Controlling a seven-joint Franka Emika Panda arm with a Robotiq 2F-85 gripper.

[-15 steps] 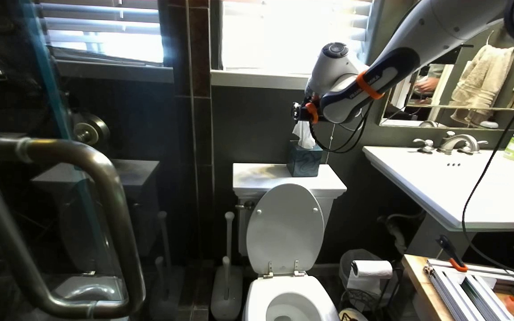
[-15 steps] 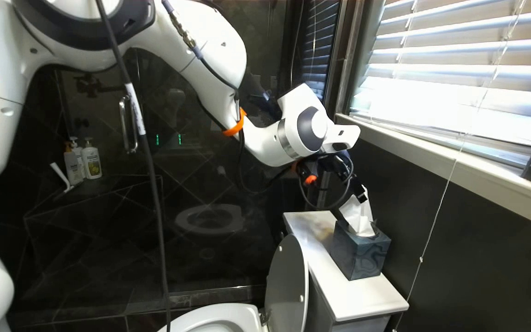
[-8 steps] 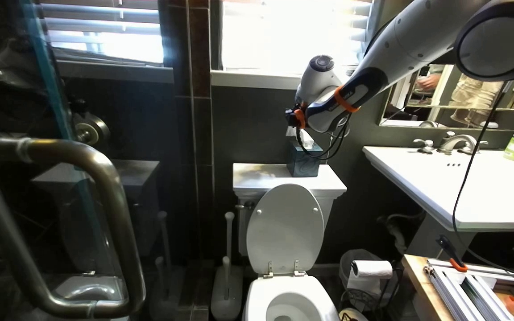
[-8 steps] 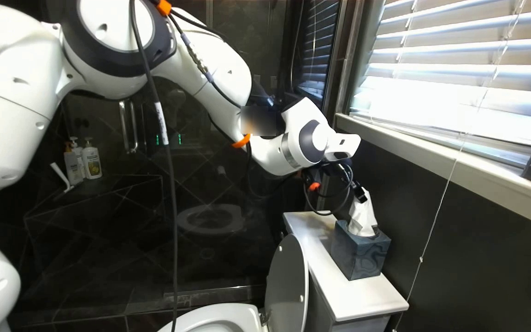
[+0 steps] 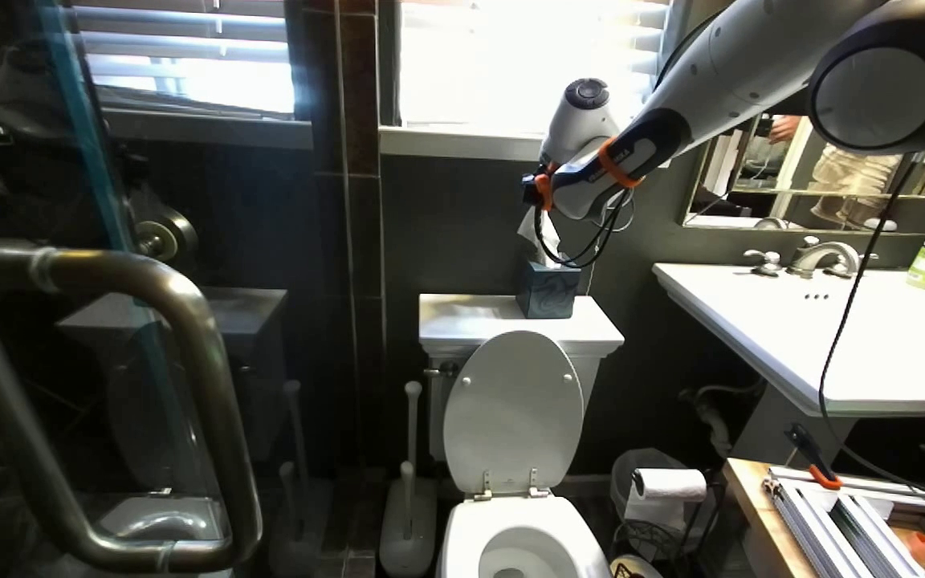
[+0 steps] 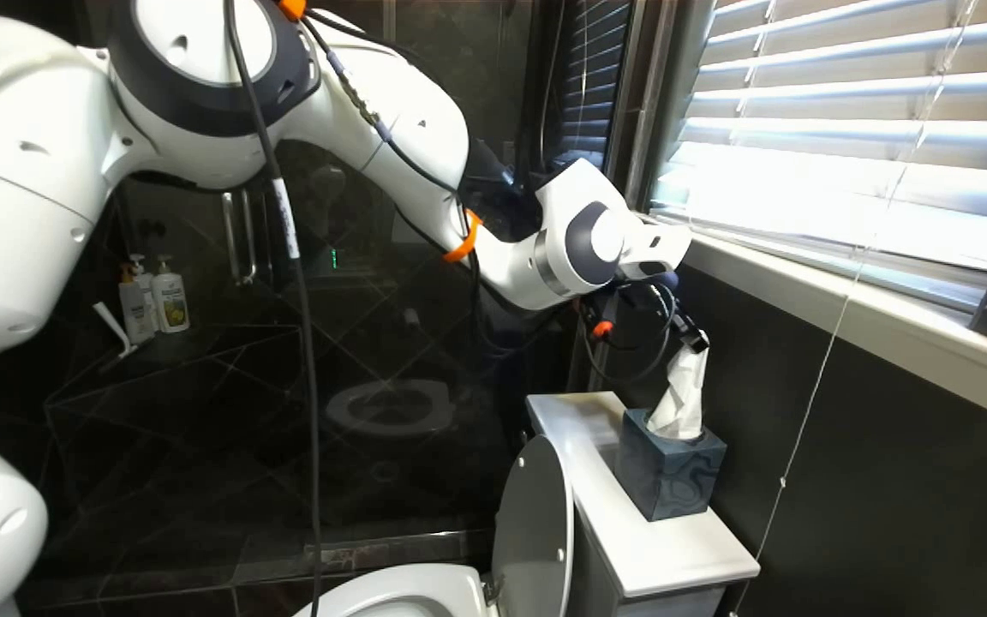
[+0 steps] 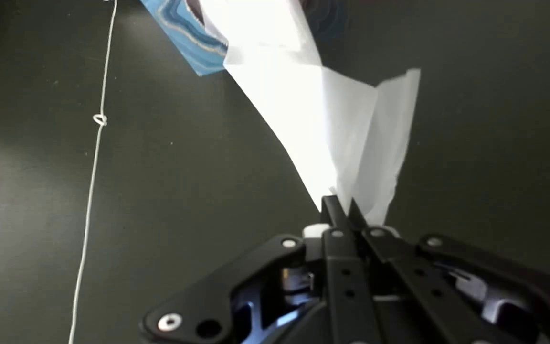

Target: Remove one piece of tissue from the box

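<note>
Dark bathroom wall [image 7: 184, 200]: plain backdrop across the wrist view.
Blind cord [image 7: 100, 119]: far left there, well apart from the jaws.
Marbled tissue box [image 7: 196, 40]: next rightward, one blue corner at the top edge; both exterior views show it upright on the toilet tank lid [image 5: 470, 321], below the jaws.
Tissue [image 7: 280, 110]: strung between box and jaws, its long axis slanting down and right in the wrist view; in an exterior view its lower end [image 6: 675, 424] sits in the box opening and the sheet rises steeply, leaning right.
Jaws: closed on the tissue's upper part, tips together with paper between them.
Loose flap [image 7: 385, 134]: part of that sheet, hanging free just beside the jaws, on their right.
Panda arm [image 5: 731, 76]: the only arm, across the upper right of an exterior view.
Line from opening to jaws: probably what decides the next move; lifting along it, away from the box, should free the rest, while a sideways tug might tip the box or tear the paper.
</note>
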